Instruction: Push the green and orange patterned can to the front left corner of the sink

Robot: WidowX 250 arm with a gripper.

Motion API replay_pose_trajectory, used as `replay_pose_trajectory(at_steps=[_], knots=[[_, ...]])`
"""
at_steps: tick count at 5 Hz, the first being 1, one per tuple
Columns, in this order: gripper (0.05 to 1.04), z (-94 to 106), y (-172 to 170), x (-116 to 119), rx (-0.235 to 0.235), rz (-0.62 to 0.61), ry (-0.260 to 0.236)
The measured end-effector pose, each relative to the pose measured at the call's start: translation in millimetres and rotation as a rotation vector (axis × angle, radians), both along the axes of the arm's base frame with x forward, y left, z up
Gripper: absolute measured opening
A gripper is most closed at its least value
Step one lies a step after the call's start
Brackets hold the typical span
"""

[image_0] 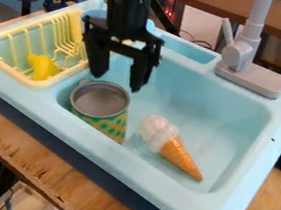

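Note:
My gripper [116, 78] hangs over the left part of the light blue sink [252, 181], its two fingers spread apart with nothing between them. Just below and slightly in front of it stands a cup [106, 121] with a grey metal-looking inside and a green and yellow patterned outside. To the right of the cup, a toy ice cream cone [171, 145] lies in the basin, its whitish top toward the cup and its orange cone pointing to the lower right.
A yellow dish rack [7, 70] sits at the sink's left, holding a yellow object [41, 66]. The grey faucet [251, 77] rises at the back right. Blue clamps stand at the upper left and right edge.

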State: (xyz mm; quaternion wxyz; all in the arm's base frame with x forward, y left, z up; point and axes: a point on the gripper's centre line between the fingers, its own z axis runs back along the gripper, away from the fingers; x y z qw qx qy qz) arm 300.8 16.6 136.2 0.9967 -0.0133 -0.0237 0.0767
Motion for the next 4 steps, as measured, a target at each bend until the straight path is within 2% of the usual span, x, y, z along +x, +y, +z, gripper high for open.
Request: replay_pose_trajectory(at_steps=[1,2,3,4], knots=[[1.001,0.7,-1.2,11.4,-0.041,0.023,0.009],[1.001,7.9,-1.0,12.6,0.005,0.035,0.057],[1.001,18.7,-37.7,-2.3,0.159,-0.101,0.105],[1.001,44.4,-81.5,-21.1,0.256,-0.277,0.067]])
